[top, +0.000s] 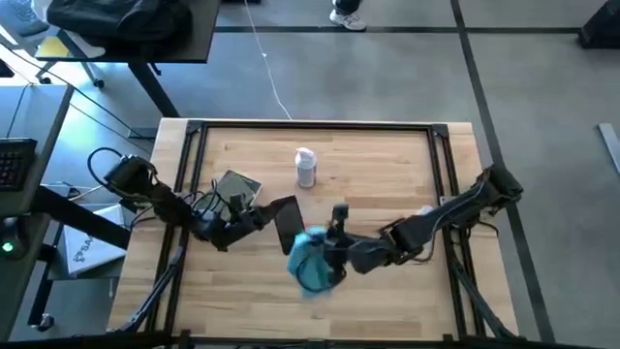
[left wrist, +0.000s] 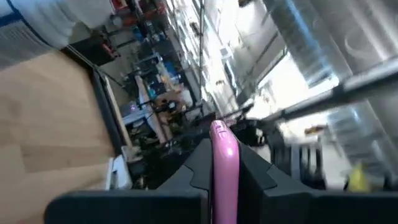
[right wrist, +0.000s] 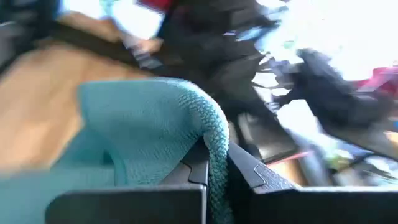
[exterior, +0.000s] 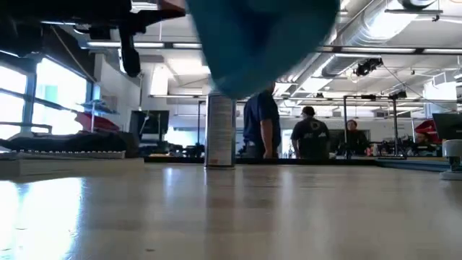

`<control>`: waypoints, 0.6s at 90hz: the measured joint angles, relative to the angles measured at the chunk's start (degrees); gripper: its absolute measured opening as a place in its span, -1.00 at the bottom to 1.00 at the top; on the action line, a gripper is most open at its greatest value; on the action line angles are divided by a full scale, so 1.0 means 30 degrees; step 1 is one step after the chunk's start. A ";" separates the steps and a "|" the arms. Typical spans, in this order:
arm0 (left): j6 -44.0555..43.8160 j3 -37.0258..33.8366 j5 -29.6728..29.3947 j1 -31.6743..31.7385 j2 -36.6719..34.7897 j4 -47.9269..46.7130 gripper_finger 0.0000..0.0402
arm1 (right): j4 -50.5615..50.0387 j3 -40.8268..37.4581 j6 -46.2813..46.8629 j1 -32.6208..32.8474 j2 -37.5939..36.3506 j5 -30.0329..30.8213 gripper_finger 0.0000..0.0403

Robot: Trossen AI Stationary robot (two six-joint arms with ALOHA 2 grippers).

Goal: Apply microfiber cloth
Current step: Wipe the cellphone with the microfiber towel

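Note:
The microfiber cloth (top: pixel 310 260), turquoise and bunched, hangs from my right gripper (top: pixel 331 250) over the table's near middle. It fills the top of the low view as the cloth (exterior: pixel 267 43), clear of the tabletop. Just to its left, my left gripper (top: pixel 266 215) is shut on a flat dark slab (top: pixel 287 225), which shows a pink edge (left wrist: pixel 222 155) in the left wrist view. A small spray bottle (top: pixel 305 167) stands upright on its base farther back. An olive-green spiral-bound notebook lies flat near the left arm. My left gripper pinches the slab by its thin pink edge (left wrist: pixel 224 180) between its two fingers, and the slab sticks out past the fingertips. The fingers lie roughly level, coming from the table's left. My right gripper pinches a folded ridge of the cloth (right wrist: pixel 214 146) between its two fingers, coming from the table's right. The cloth drapes over one finger and hangs slack below, lifted clear of the table.
A black frame (top: pixel 441 155) runs round the wooden tabletop (top: pixel 387 174). Bare wood lies at the right and the far side. In the low view the spray bottle (exterior: pixel 220 130) stands mid-table, and people stand in the room beyond.

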 joint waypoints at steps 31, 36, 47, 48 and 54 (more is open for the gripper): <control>0.0575 0.0407 0.0722 -0.0239 0.0044 -0.0338 -0.94 | 0.5203 -0.0006 -0.5020 -0.1550 0.2584 -0.1327 -1.00; 0.0578 0.0407 0.0690 -0.0233 0.0044 -0.0187 -0.94 | 0.5925 0.0005 -0.5532 -0.1449 0.3021 -0.1638 -1.00; 0.0631 0.0403 0.0698 -0.0201 -0.0121 -0.0298 -0.94 | 0.6040 0.0035 -0.5347 -0.1086 0.3712 -0.2049 -1.00; 0.0652 0.0400 0.0697 -0.0176 -0.0151 -0.0314 -0.94 | 0.6013 0.0038 -0.5317 -0.1039 0.3767 -0.2098 -1.00; 0.0795 0.0400 0.0698 -0.0036 -0.0430 -0.0321 -0.94 | 0.5899 0.0045 -0.5220 -0.0663 0.4048 -0.2026 -1.00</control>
